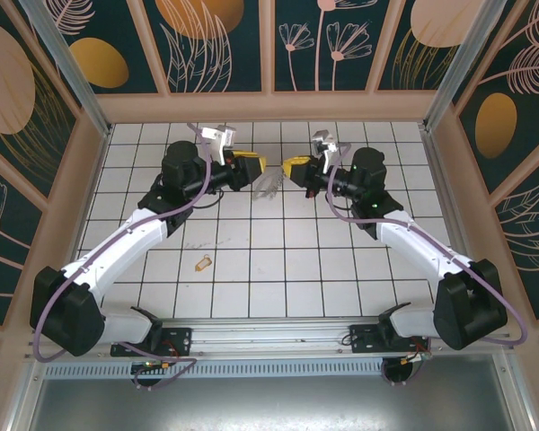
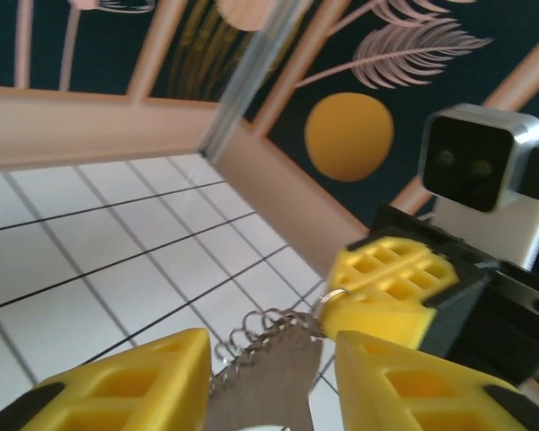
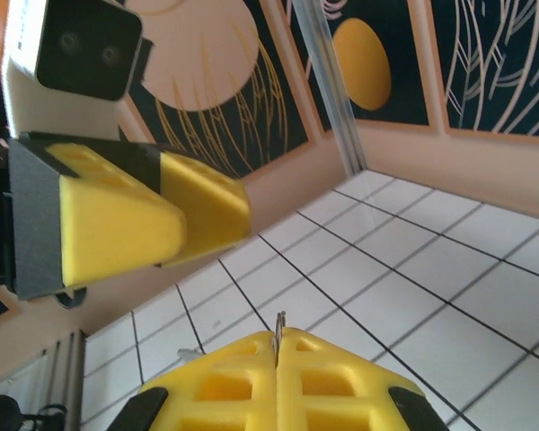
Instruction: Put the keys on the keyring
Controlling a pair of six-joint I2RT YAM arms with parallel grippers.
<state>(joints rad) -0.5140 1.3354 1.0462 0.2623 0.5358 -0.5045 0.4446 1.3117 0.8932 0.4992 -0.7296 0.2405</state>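
Both arms are raised over the middle of the table, their grippers tip to tip. The keyring [image 1: 271, 184] hangs between them: a grey-brown flat piece [image 2: 251, 382] with small wire loops along one edge and a thin metal ring [image 2: 334, 294] at its end. My right gripper [image 1: 296, 168] [image 3: 278, 337] is shut on that ring, which shows edge-on [image 3: 279, 325] between its yellow pads. My left gripper [image 1: 250, 166] [image 2: 271, 355] is partly open and still short of the flat piece. The small tan key [image 1: 203, 263] lies on the tiles below the left arm.
White tiled floor [image 1: 278, 269] with a wooden rim and patterned walls [image 1: 269, 54] on three sides. The arm bases [image 1: 153, 341] sit on a rail at the near edge, with purple cables along both arms.
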